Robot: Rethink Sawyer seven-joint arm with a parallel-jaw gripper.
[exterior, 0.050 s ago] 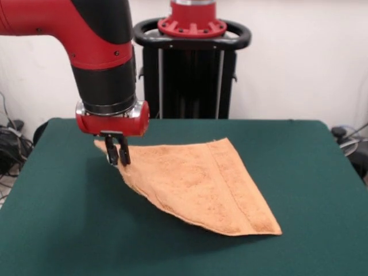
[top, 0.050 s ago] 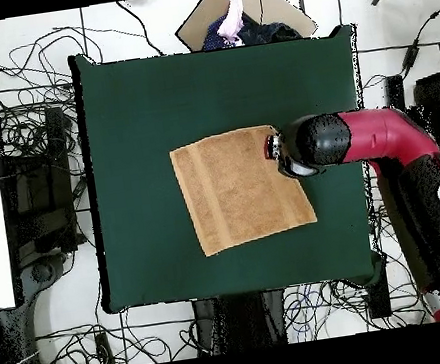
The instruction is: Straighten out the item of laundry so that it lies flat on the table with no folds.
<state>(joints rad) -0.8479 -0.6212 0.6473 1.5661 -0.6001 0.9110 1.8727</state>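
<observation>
Green table (exterior, 0.050 s ago: 52, 230) bears the towel (exterior, 0.050 s ago: 201, 184), one corner lifted by the closed gripper (exterior, 0.050 s ago: 117, 154) (seemingly pinching it) to pull folds out.

towel (exterior, 0.050 s ago: 198, 187) | peach terry, spread, one corner raised | table (exterior, 0.050 s ago: 63, 230) | green, mid-top

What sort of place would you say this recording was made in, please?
Likely a robotics lab: a green table set up for the arm, with loose cables on the floor around it. The gripper pinches a towel.
</observation>
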